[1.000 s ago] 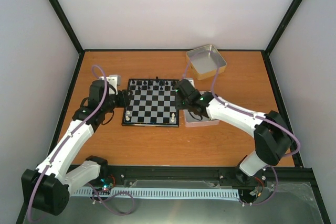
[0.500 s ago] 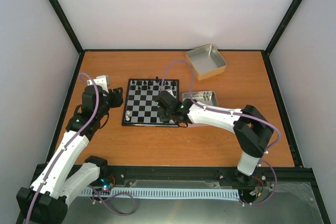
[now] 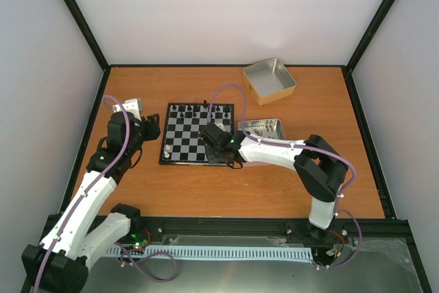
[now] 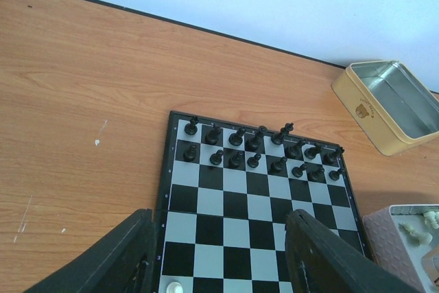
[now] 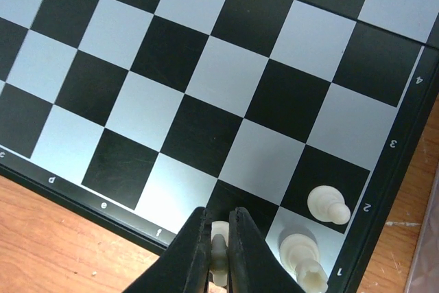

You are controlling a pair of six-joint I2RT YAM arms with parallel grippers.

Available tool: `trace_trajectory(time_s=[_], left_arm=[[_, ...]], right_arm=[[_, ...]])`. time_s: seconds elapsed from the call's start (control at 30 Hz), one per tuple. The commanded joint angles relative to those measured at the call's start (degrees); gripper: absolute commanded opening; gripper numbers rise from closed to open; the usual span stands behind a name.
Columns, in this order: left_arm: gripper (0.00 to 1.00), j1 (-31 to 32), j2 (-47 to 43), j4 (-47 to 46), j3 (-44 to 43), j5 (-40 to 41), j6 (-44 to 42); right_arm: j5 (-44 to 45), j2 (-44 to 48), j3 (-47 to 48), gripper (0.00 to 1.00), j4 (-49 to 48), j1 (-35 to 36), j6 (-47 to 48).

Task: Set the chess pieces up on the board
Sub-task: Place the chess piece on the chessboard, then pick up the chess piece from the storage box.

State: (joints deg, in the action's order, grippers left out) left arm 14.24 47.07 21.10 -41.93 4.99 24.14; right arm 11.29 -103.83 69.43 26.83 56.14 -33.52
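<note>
The board (image 3: pixel 196 143) of black and silvery checks lies mid-table, with black pieces (image 4: pixel 257 145) filling its two far rows. My right gripper (image 5: pixel 219 252) is shut on a cream-white chess piece (image 5: pixel 220 237), held just over the board's near edge row (image 3: pixel 223 154). Two more white pieces, a pawn (image 5: pixel 328 204) and a rook (image 5: pixel 302 254), stand in the near right corner. Another two white pieces stand at the near left corner. My left gripper (image 4: pixel 219 265) is open and empty, off the board's left edge (image 3: pixel 147 128).
A grey tin (image 3: pixel 261 127) holding loose white pieces (image 4: pixel 420 223) sits right of the board. A tan metal tin (image 3: pixel 269 80) stands at the back right. A small white block (image 3: pixel 132 106) is fixed to the left arm's wrist.
My right gripper has moved from the grey tin leftward to the board's near edge, carrying a white piece. My left gripper has drawn back from the board's left side.
</note>
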Motion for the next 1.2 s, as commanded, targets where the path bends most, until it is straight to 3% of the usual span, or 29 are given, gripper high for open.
trace_trajectory(time_s=[0.0, 0.17, 0.37, 0.67, 0.97, 1.17], left_arm=[[0.53, -0.35, 0.08, -1.25, -0.40, 0.72, 0.67], [0.53, -0.35, 0.19, -1.22, -0.35, 0.71, 0.56], [0.55, -0.35, 0.35, -1.19, -0.29, 0.54, 0.60], [0.55, -0.35, -0.21, -1.21, -0.20, 0.89, 0.73], [0.56, -0.35, -0.35, -1.37, -0.14, 0.03, 0.79], [0.57, -0.35, -0.26, -1.41, -0.15, -0.37, 0.67]], right_arm=[[1.63, -1.87, 1.58, 0.08, 0.88, 0.46, 0.27], [1.62, -2.58, 1.99, 0.11, 0.54, 0.46, 0.62], [3.11, -0.56, 3.10, 0.30, 0.97, 0.46, 0.91], [6.68, 7.30, 2.24, 0.35, 1.17, -0.44, -0.49], [11.75, 18.72, -7.86, 0.42, 4.66, -10.08, -4.79], [5.72, 18.37, -13.96, 0.43, 2.88, -20.37, -2.71]])
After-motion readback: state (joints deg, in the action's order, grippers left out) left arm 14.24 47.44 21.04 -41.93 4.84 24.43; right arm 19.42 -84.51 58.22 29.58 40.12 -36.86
